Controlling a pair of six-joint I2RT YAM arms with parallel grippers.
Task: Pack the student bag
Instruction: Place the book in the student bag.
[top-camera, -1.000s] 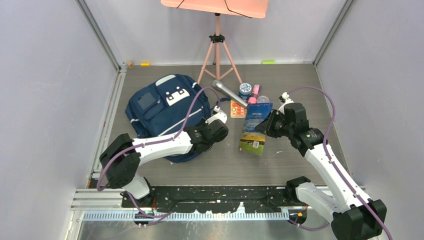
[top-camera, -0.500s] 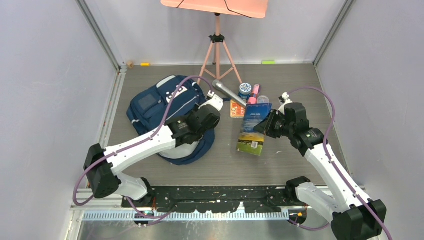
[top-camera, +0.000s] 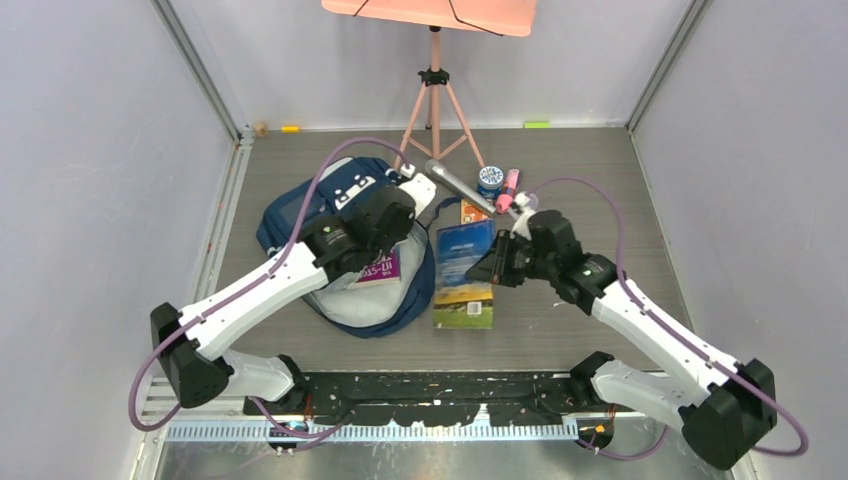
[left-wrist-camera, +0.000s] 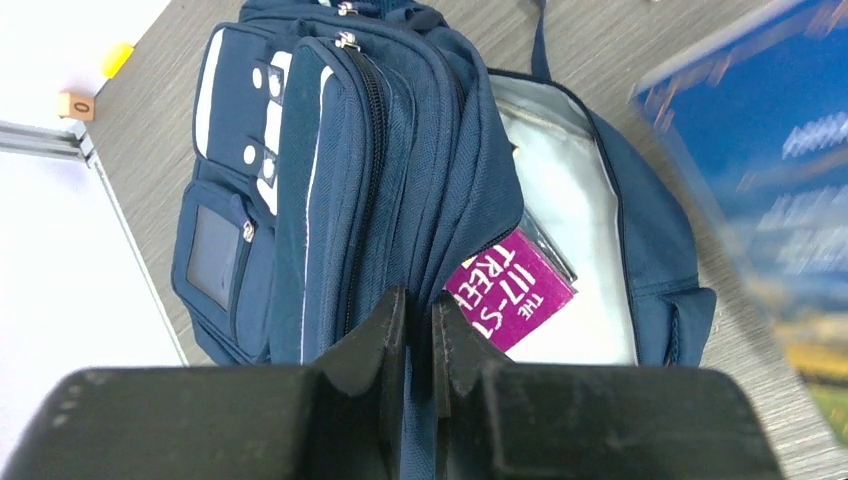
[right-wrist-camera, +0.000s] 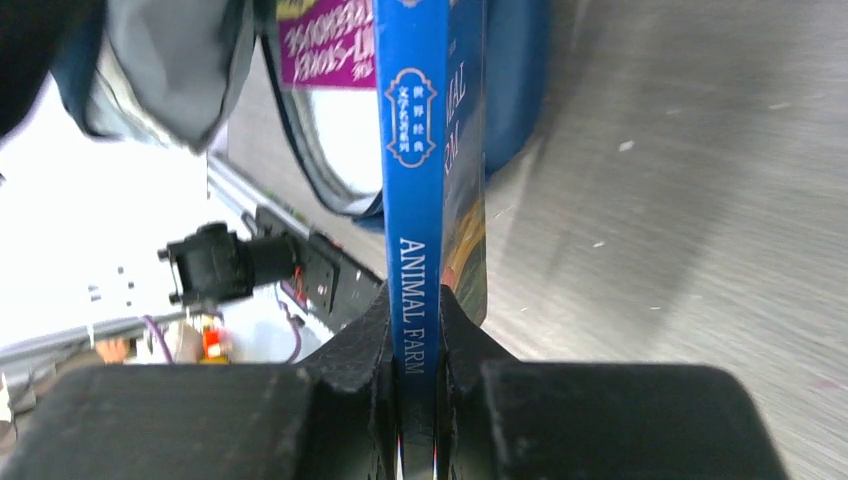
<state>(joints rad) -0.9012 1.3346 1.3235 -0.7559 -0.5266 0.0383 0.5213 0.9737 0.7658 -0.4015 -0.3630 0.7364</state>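
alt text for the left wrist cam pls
The left pincer pinches the front section of the navy student bag, lifting it so the main compartment gapes. A purple book lies inside on the pale lining, and a blurred blue book fills the right edge.

The left arm (top-camera: 255, 295) reaches forward and to the right from its base, with the wrist raised. The left gripper (left-wrist-camera: 417, 312) has its jaws almost together, pinching a fold of the bag (left-wrist-camera: 330, 170). The right arm (top-camera: 650, 325) stretches forward and to the left, forearm low. The right gripper (right-wrist-camera: 415, 310) is clamped narrowly on the spine of a book (right-wrist-camera: 412, 150).
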